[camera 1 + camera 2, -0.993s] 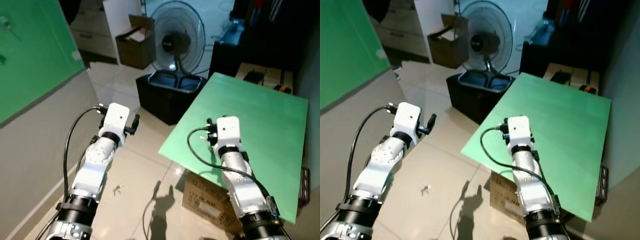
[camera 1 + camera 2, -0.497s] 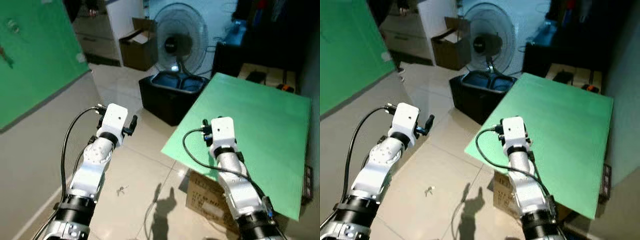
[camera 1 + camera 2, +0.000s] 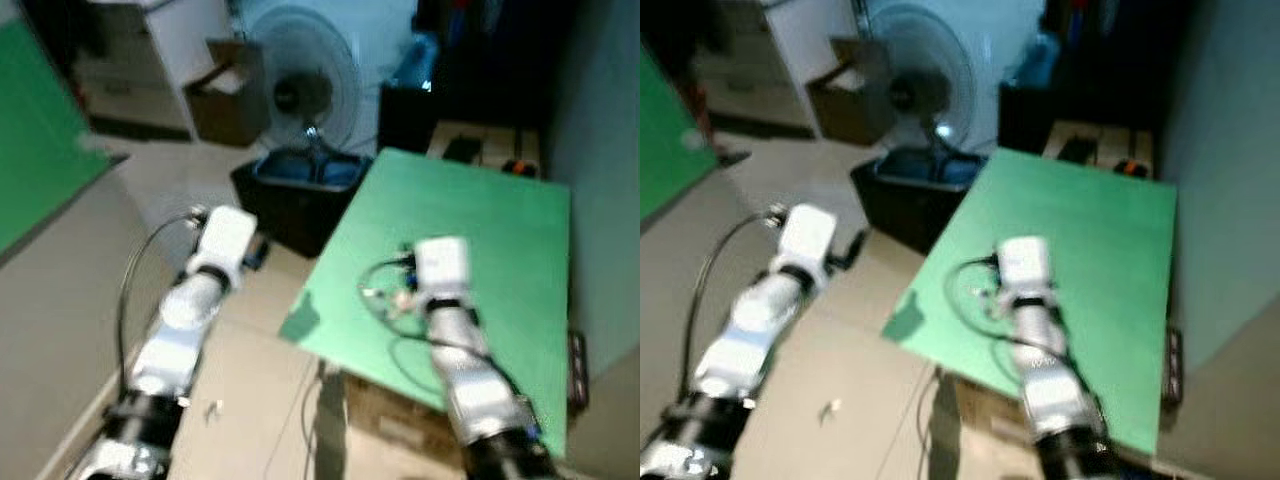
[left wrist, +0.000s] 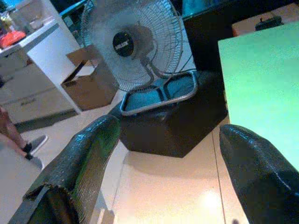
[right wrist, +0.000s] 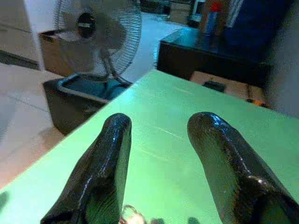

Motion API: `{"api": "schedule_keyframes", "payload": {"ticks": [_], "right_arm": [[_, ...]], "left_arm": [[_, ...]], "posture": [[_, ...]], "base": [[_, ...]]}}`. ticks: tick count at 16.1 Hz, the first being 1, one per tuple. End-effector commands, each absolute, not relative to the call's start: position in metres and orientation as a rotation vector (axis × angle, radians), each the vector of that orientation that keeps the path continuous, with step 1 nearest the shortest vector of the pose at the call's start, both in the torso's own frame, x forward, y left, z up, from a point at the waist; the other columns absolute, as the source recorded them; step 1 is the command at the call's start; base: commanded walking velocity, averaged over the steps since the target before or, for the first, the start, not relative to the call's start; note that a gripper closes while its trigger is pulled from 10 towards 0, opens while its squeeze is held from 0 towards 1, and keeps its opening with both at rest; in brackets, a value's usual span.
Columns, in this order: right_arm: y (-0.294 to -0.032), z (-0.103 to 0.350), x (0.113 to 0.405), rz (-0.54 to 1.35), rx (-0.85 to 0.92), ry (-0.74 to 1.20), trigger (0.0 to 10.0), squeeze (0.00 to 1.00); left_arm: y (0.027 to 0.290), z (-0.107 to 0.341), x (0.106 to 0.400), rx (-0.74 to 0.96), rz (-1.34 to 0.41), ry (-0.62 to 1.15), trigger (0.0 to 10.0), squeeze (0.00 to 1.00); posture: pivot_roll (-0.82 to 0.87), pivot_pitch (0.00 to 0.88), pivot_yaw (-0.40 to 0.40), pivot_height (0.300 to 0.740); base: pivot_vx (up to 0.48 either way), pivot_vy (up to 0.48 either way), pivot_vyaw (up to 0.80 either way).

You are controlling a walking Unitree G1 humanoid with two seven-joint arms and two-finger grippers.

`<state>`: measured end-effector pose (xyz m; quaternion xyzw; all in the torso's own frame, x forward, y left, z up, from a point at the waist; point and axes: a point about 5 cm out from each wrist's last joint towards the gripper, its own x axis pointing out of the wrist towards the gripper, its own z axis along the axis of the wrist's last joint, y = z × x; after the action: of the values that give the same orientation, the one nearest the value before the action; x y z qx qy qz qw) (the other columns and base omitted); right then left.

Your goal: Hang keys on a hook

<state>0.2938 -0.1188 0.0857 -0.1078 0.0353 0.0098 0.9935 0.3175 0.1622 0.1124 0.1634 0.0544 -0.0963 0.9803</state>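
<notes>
**Keys lie on the green table under the right gripper**

Keys (image 3: 385, 297) show in the left eye view as a small pale cluster on the green table (image 3: 500, 230), near its front left edge and just beside the right arm's white wrist block; the picture is blurred, so their shape cannot be made out. The right arm reaches over the table, its black cable looping beside the keys. The left arm is held out over the pale tiled floor (image 3: 260, 380), off the table's left edge. Behind stand a black bin (image 3: 300, 195), a standing fan (image 3: 303, 95) and a cardboard box (image 3: 225, 90). A green board (image 3: 40, 190) leans at the far left.

The right eye view gives the same layout, with the keys (image 3: 985, 293) again beside the right wrist.

In the left wrist view, the left gripper (image 4: 168, 158) has its two black fingers (image 4: 81, 158) spread wide apart with nothing between them. Beyond them are the fan (image 4: 133, 44), the black bin (image 4: 173, 121) and an edge of the green table (image 4: 261, 84).

In the right wrist view, the right gripper (image 5: 161, 163) hangs over the green table (image 5: 187, 107), fingers (image 5: 100, 172) parted and holding nothing. A bit of the keys (image 5: 131, 215) peeps in at the picture's edge between the fingers' bases.
</notes>
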Motion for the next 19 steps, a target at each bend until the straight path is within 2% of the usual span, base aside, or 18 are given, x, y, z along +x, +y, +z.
{"api": "schedule_keyframes", "payload": {"ticks": [1, 9, 12, 15, 19], "right_arm": [[-0.129, 0.088, 0.295, -0.017, -0.232, 0.073, 10.0, 0.0], [-0.137, 0.086, 0.294, -0.073, -0.175, 0.095, 10.0, 0.0], [-0.143, 0.093, 0.306, -0.087, -0.166, 0.084, 10.0, 0.0], [-0.148, 0.107, 0.323, -0.098, -0.202, 0.028, 10.0, 0.0], [-0.131, 0.107, 0.339, -0.053, -0.209, -0.01, 10.0, 0.0]], "left_arm": [[0.157, 0.115, 0.319, 0.319, -0.21, 0.101, 10.0, 0.0], [0.159, 0.113, 0.319, 0.308, -0.197, 0.107, 10.0, 0.0], [0.161, 0.11, 0.314, 0.308, -0.205, 0.114, 10.0, 0.0], [0.164, 0.108, 0.303, 0.312, -0.214, 0.125, 10.0, 0.0], [0.185, 0.112, 0.272, 0.369, -0.224, 0.171, 10.0, 0.0]], "posture": [[-0.09, 0.0, 0.119, 0.74], [-0.1, 0.0, 0.122, 0.74], [-0.09, 0.0, 0.124, 0.74], [-0.06, 0.0, 0.127, 0.74], [0.03, 0.0, 0.169, 0.74]], "base": [[0.0, 0.0, 0.0], [0.0, 0.0, 0.0], [0.0, 0.0, 0.0], [0.0, 0.0, 0.0], [0.0, 0.0, 0.0]]}}
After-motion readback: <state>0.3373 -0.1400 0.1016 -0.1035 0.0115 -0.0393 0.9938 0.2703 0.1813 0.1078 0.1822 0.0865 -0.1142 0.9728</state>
